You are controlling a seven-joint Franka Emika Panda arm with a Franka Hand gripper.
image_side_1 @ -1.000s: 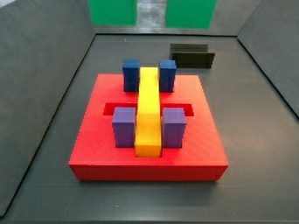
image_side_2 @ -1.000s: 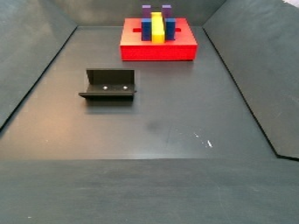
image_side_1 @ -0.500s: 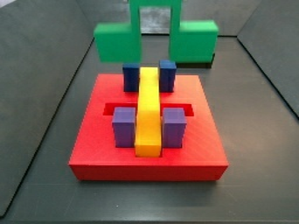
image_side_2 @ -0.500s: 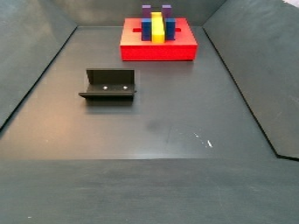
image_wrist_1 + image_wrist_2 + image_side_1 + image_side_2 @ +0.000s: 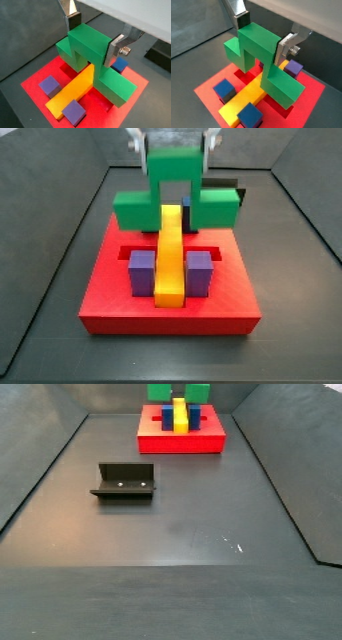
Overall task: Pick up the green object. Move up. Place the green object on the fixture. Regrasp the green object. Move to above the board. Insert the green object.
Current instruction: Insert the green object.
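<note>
My gripper [image 5: 174, 142] is shut on the green object [image 5: 173, 188], gripping its upper stem between the silver fingers [image 5: 115, 49]. The gripper shows in both wrist views [image 5: 93, 37] [image 5: 264, 35]. The green object [image 5: 254, 50] hangs over the middle of the red board [image 5: 167, 314], its two legs straddling the yellow bar [image 5: 170, 253] and partly hiding the blue posts in the side view. It is not resting on the board. The black fixture [image 5: 124, 482] stands empty on the floor, well apart from the board [image 5: 181, 443].
Two purple posts [image 5: 142, 271] [image 5: 199, 271] flank the yellow bar at the board's near end. Dark grey walls enclose the floor on both sides. The fixture's top [image 5: 230, 180] peeks out behind the green object.
The green object has come down with my gripper, from the top of the side view to over the board's middle, astride the yellow bar.
</note>
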